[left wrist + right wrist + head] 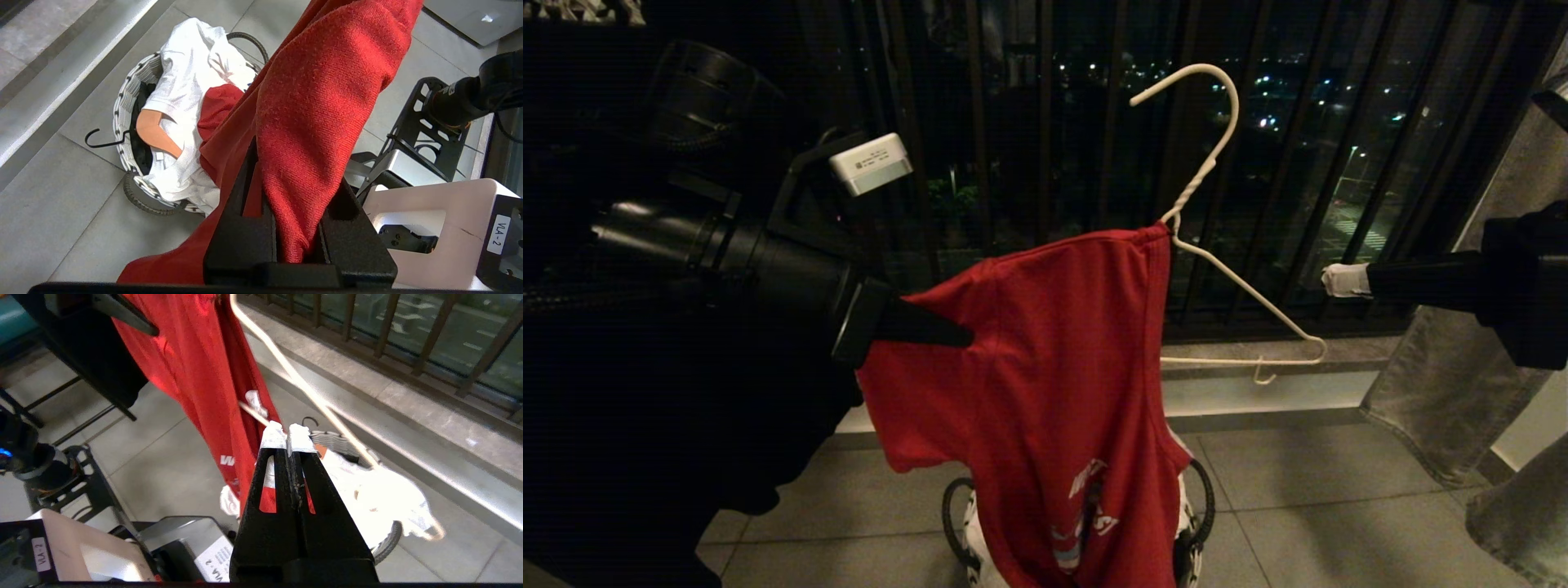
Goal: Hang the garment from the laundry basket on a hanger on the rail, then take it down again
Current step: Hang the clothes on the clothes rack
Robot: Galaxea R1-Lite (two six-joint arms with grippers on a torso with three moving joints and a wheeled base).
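Observation:
The red garment [1045, 367] hangs half on the white wire hanger [1235, 282], whose hook points up in free air; no rail shows. My left gripper [960, 333] is shut on the garment's shoulder cloth [318, 102], which bunches between the jaws. The shirt's hem drops into the laundry basket [970, 531] on the floor below. My right gripper [1343, 280], with white-taped tips, is shut and empty, level with the hanger's bare end and a little apart from it. In the right wrist view the right gripper [287, 430] faces the garment [196, 363] and the hanger's wire [308, 390].
The basket [122, 106] holds a white cloth [192, 61] and a tan wooden hanger [157, 132]. Dark balcony railing bars [1045, 122] and a stone ledge [1258, 392] stand behind. Grey trousers [1445, 392] hang at the right. My base frame [429, 134] is close below.

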